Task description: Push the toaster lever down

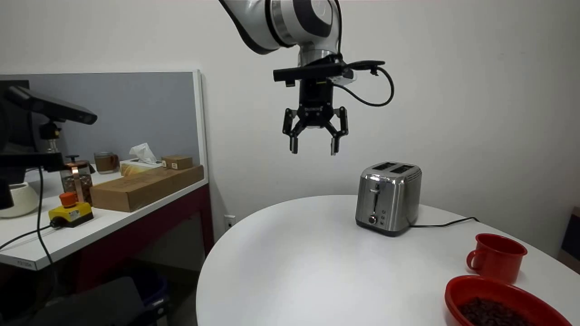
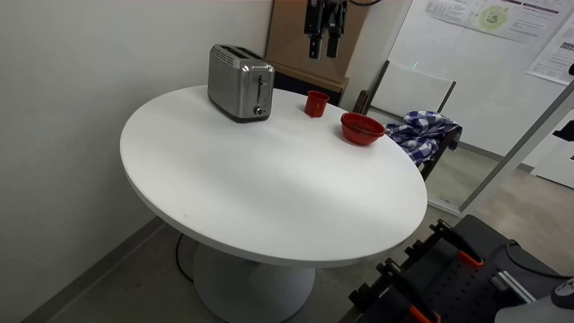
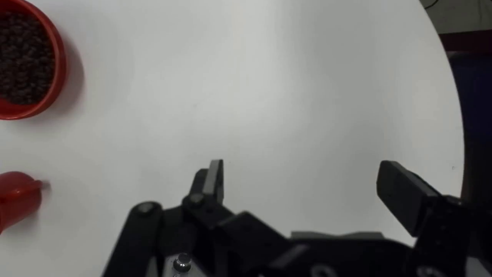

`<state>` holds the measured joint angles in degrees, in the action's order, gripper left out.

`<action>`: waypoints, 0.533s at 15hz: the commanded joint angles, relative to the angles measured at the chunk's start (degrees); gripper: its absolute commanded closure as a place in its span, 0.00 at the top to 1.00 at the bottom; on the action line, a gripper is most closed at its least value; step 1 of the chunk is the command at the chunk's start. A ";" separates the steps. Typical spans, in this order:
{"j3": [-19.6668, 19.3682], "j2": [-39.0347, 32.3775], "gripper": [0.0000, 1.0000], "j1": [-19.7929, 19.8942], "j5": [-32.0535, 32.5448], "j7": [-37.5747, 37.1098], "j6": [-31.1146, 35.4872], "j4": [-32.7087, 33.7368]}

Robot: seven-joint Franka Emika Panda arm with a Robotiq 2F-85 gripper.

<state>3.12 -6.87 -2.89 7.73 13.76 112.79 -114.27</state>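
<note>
Toaster [image 1: 389, 199] stands upright on the round white table [image 1: 281, 267], close to the wall [image 1: 453, 113], and your gripper [image 1: 314, 146] hangs in the air well apart from it. In both exterior views you see brushed-steel sides above a dark base [image 1: 374, 230], with two slots [image 1: 402, 169] along the top. You find the lever [image 2: 263, 82] on the narrow end face, near the top of its vertical track, with a round knob [image 2: 258, 111] below it. A black cord [image 1: 444, 225] trails over the table.

Your gripper is spread wide: in an exterior view its two fingers [image 1: 294, 146] point down, with a broad gap between the tips. Through the wrist view you look past them onto the white table.

In both exterior views you also have a red mug [image 1: 500, 260] upright on the table, between the toaster and a red bowl [image 2: 362, 137]. Dark, bean-like pieces [image 3: 25, 57] lie in the bowl. The wrist view shows you mug and bowl at its left edge, both partly out of sight.

In an exterior view you see a white desk [image 1: 108, 218] with a long cardboard box [image 1: 158, 183] and a yellow box [image 1: 74, 212] with an orange-red button [image 1: 68, 199] on top. In an exterior view a crumpled blue-and-white checked cloth [image 2: 421, 134] shows just beyond the table's edge.
</note>
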 commanded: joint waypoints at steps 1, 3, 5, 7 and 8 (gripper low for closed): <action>-0.94 -6.54 1.00 0.50 4.90 -0.32 0.56 6.64; -1.59 -9.19 1.00 0.38 8.91 -1.63 2.78 9.02; -2.23 -11.95 1.00 0.25 11.95 -2.60 6.45 11.36; -2.78 -14.54 1.00 0.06 14.02 -4.22 10.46 13.52; -3.01 -15.70 1.00 -0.02 14.55 -5.16 12.54 14.48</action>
<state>1.00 -18.17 -2.25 19.51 11.31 121.36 -104.52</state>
